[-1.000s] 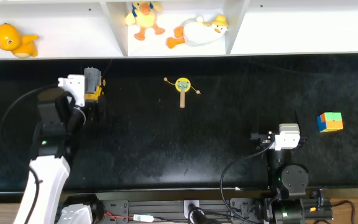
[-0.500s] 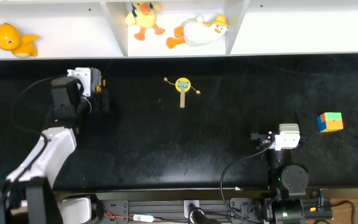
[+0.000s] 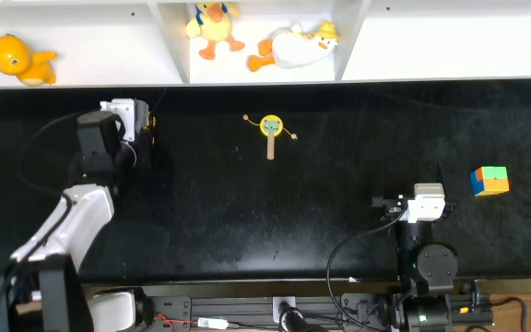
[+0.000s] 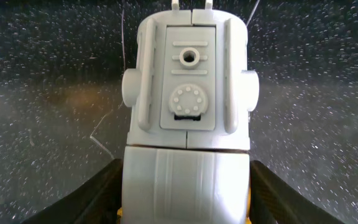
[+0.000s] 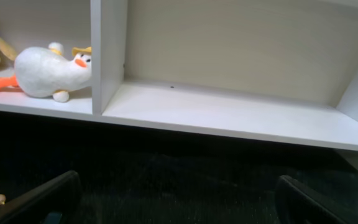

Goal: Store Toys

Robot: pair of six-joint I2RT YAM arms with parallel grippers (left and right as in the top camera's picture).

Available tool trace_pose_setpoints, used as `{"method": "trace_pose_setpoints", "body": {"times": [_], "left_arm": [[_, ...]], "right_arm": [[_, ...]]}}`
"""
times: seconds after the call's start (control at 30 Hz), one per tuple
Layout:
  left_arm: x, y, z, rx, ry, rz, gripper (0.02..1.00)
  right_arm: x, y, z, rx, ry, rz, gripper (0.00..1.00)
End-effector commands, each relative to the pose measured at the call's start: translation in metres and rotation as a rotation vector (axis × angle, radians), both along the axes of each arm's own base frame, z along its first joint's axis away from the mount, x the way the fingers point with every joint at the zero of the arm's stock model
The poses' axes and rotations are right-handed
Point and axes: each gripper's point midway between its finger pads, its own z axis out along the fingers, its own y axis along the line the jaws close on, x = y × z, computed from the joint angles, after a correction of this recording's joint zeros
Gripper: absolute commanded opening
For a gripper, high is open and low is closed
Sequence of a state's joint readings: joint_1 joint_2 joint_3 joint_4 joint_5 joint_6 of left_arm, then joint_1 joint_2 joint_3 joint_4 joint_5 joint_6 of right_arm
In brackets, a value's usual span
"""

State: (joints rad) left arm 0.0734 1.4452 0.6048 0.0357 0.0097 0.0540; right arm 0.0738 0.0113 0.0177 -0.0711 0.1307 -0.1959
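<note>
A grey and yellow toy truck [image 4: 188,93] sits between the fingers of my left gripper [image 4: 185,183], which is shut on it. In the top view the left gripper [image 3: 144,138] is at the far left of the black mat, just in front of the white shelf [image 3: 90,76], with the toy truck's yellow edge [image 3: 150,121] showing beside it. My right gripper [image 5: 179,202] is open with nothing between its fingers and faces an empty shelf bay [image 5: 229,106]. In the top view the right gripper [image 3: 422,191] is at the near right.
A small rattle drum [image 3: 271,126] lies mid-mat and a coloured cube [image 3: 489,181] at the right. On the shelf are an orange duck [image 3: 21,58], a yellow plush duck [image 3: 214,23] and a white plush duck [image 3: 295,46], also white plush duck [image 5: 51,71].
The left arm has swung its wrist and come down and closed its gripper on the toy truck. The right arm has not moved.
</note>
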Motion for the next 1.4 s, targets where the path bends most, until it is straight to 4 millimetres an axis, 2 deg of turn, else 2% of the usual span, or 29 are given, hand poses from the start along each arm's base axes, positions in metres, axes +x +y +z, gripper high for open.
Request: {"method": "trace_pose_setpoints", "body": {"times": [0.03, 0.2, 0.27, 0.37, 0.57, 0.73, 1.1, 1.27, 1.37, 1.4], "left_arm": [[-0.028, -0.001, 0.009, 0.0, -0.052, 0.019, 0.454], [-0.063, -0.004, 0.02, -0.045, -0.066, 0.058, 0.457], [-0.068, -0.006, 0.033, -0.046, -0.073, 0.054, 0.421], [-0.061, -0.006, 0.054, -0.045, -0.095, 0.052, 0.417], [-0.027, -0.004, 0.1, -0.037, -0.144, 0.051, 0.419], [0.008, 0.001, 0.118, -0.025, -0.154, 0.064, 0.421], [0.095, 0.007, 0.127, -0.028, -0.166, 0.067, 0.424], [0.123, 0.009, 0.123, -0.028, -0.159, 0.067, 0.424], [0.134, 0.009, 0.113, -0.029, -0.147, 0.068, 0.511], [0.138, 0.009, 0.11, -0.029, -0.147, 0.067, 0.647]], "right_arm": [[0.0, 0.002, -0.004, -0.003, 0.002, 0.012, 0.996], [0.0, 0.002, -0.004, -0.003, 0.002, 0.012, 0.996], [0.0, 0.002, -0.004, -0.003, 0.002, 0.012, 0.993], [0.0, 0.002, -0.004, -0.003, 0.002, 0.012, 0.996], [0.0, 0.002, -0.004, -0.003, 0.002, 0.012, 0.996], [0.0, 0.002, -0.004, -0.003, 0.002, 0.012, 0.996], [0.0, 0.002, -0.004, -0.003, 0.002, 0.012, 0.996], [0.0, 0.002, -0.004, -0.003, 0.002, 0.012, 0.996], [0.0, 0.002, -0.004, -0.003, 0.002, 0.012, 0.996], [0.0, 0.002, -0.004, -0.003, 0.002, 0.012, 0.996]]}}
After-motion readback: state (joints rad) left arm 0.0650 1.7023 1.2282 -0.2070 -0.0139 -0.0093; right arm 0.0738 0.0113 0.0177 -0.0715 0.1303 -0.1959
